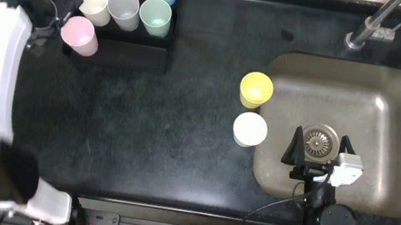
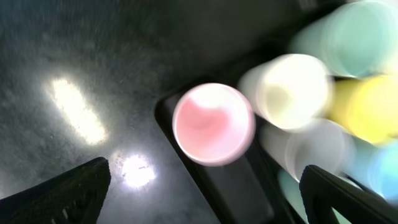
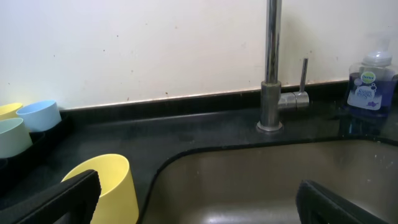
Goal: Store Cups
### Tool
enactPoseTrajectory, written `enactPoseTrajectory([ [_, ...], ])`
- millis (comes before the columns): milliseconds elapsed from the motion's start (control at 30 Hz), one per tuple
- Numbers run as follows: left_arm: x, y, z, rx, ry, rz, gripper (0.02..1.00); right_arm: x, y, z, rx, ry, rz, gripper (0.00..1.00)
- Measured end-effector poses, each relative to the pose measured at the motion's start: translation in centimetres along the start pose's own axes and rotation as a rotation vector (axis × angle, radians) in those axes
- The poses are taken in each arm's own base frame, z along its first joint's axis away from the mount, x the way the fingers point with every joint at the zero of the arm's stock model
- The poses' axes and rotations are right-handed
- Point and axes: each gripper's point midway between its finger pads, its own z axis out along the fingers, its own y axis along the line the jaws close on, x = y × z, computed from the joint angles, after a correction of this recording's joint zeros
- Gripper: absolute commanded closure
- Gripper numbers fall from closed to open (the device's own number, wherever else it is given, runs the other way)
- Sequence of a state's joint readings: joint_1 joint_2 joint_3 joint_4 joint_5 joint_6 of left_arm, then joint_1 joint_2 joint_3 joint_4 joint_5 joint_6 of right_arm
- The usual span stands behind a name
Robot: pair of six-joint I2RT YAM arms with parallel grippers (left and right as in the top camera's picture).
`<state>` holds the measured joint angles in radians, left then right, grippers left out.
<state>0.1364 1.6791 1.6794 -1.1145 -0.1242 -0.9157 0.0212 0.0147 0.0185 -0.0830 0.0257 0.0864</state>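
Left pincer (image 2: 205, 169) open, holding nothing. Pink cup (image 2: 213, 123) sits right under it on the rack (image 2: 231, 194). Right pincer (image 3: 198, 184) also open, over the sink (image 3: 261, 180). Yellow cup (image 3: 102, 186) and white cup (image 1: 249, 129) stand beside it on the counter (image 1: 182, 126). Cups look like light, thin, slick plastic with some flex. I'd pinch one wall at the rim, gently.

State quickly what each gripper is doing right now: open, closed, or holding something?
Left gripper: open, above the pink cup, not gripping it.
Right gripper: open, empty, over the sink.
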Motion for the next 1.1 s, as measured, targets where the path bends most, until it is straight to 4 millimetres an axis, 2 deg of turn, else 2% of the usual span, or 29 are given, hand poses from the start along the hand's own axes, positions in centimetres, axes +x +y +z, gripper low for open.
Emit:
enactPoseTrajectory([
  [133, 0.5, -1.3, -6.1, 0.132, -0.082, 0.148, 0.018, 0.0, 0.0, 0.0, 0.000, 0.000, 0.000, 0.005],
  [300, 2.5, -2.2, -12.5, 0.276, -0.173, 0.377, 0.018, 0.0, 0.0, 0.0, 0.000, 0.000, 0.000, 0.003],
  [400, 3.7, -1.3, -14.4, 0.316, -0.204, 0.457, 0.018, 0.0, 0.0, 0.0, 0.000, 0.000, 0.000, 0.003],
  [500, 4.0, -0.5, -15.3, 0.345, -0.241, 0.480, 0.018, 0.0, 0.0, 0.0, -0.001, 0.000, 0.000, 0.003],
  [633, 4.7, -0.7, -15.3, 0.392, -0.269, 0.512, 0.020, 0.0, 0.0, 0.0, 0.000, 0.000, 0.000, 0.003],
  [767, 7.6, -2.7, -14.0, 0.445, -0.234, 0.602, 0.018, 0.0, 0.0, 0.0, 0.000, 0.000, 0.000, 0.003],
  [833, 9.5, -4.6, -13.0, 0.475, -0.205, 0.656, 0.018, 0.0, 0.0, 0.0, 0.000, 0.000, 0.000, 0.003],
  [967, 13.4, -9.7, -10.6, 0.545, -0.163, 0.748, 0.018, 0.0, 0.0, 0.0, 0.000, 0.000, 0.000, 0.003],
  [1100, 18.9, -12.8, -7.0, 0.568, -0.057, 0.845, 0.018, 0.0, 0.0, 0.0, -0.001, 0.000, 0.000, 0.003],
])
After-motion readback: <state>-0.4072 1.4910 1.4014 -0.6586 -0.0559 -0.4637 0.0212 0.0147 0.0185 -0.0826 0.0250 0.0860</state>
